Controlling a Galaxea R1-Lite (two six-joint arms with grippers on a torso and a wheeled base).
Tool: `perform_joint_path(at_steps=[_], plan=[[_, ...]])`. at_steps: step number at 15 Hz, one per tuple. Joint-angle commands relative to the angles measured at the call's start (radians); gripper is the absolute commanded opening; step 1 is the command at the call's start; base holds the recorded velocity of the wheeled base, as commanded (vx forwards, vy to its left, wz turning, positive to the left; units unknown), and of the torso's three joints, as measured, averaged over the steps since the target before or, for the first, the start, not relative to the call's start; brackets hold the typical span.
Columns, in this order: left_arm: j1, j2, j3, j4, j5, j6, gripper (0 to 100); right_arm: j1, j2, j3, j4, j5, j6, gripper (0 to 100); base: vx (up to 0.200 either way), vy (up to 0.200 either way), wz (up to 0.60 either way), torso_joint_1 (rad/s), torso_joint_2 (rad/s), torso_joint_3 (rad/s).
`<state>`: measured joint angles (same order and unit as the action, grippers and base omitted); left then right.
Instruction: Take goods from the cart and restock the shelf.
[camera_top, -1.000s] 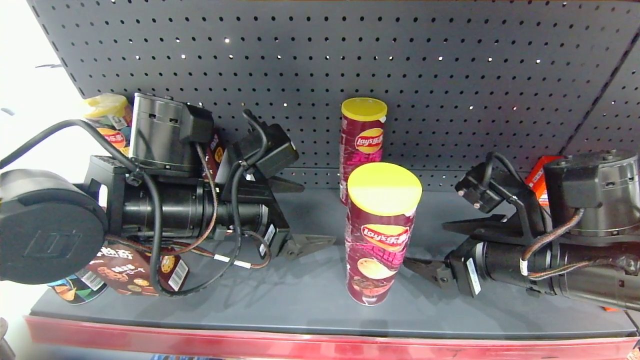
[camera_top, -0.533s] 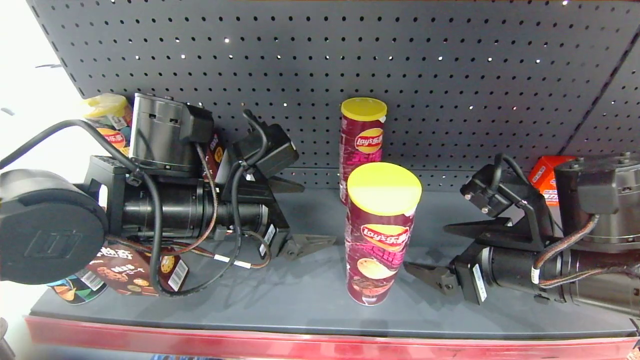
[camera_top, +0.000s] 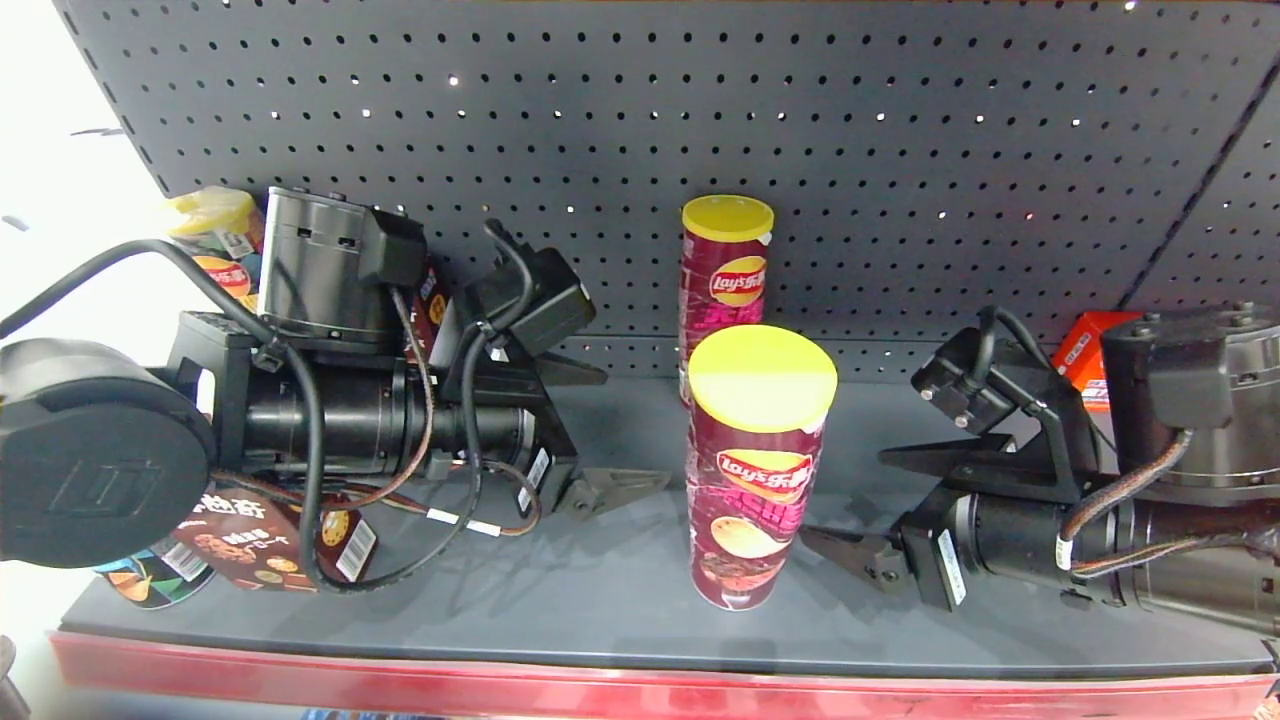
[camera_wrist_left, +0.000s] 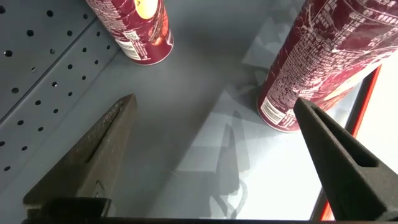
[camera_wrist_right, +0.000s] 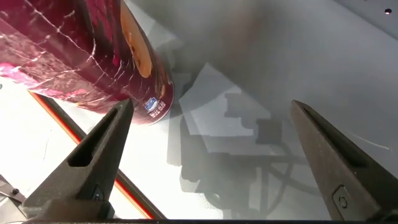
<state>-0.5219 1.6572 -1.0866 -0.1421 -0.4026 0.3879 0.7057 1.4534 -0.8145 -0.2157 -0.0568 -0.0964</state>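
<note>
Two maroon chip cans with yellow lids stand on the grey shelf (camera_top: 600, 600). The front can (camera_top: 755, 470) is near the shelf's front edge, and the rear can (camera_top: 725, 270) stands against the pegboard. My left gripper (camera_top: 630, 430) is open to the left of the front can and holds nothing. My right gripper (camera_top: 845, 497) is open on the can's right, its lower finger close to the can's side. The left wrist view shows the front can (camera_wrist_left: 317, 62) and the rear can (camera_wrist_left: 134, 31) beyond the left gripper (camera_wrist_left: 213, 106). In the right wrist view the front can (camera_wrist_right: 87, 56) lies just past the right gripper (camera_wrist_right: 211, 106).
A brown cookie box (camera_top: 270, 545) and more snack cans (camera_top: 215, 235) sit at the shelf's left end, behind and under my left arm. An orange box (camera_top: 1085, 345) stands at the back right. A red strip (camera_top: 640, 690) edges the shelf front, and the pegboard (camera_top: 640, 120) closes the back.
My right arm drew back to the right, then came a little left toward the front can again. The front can's top has shifted slightly left. My left arm has stayed still.
</note>
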Motion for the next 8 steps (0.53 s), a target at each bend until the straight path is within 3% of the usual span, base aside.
perform_joint_path(at_steps=[1,8], plan=[[-0.001,-0.001,0.002,-0.001,0.001,0.0,100,0.0,0.002,0.001,-0.001,0.0,0.0,100,0.0,0.0,0.0,0.0,0.0,0.0],[0.025,-0.02,-0.001,-0.001,-0.001,-0.001,100,-0.038,-0.056,0.015,-0.001,-0.003,0.003,100,0.0,0.0,0.0,0.0,0.0,0.0]])
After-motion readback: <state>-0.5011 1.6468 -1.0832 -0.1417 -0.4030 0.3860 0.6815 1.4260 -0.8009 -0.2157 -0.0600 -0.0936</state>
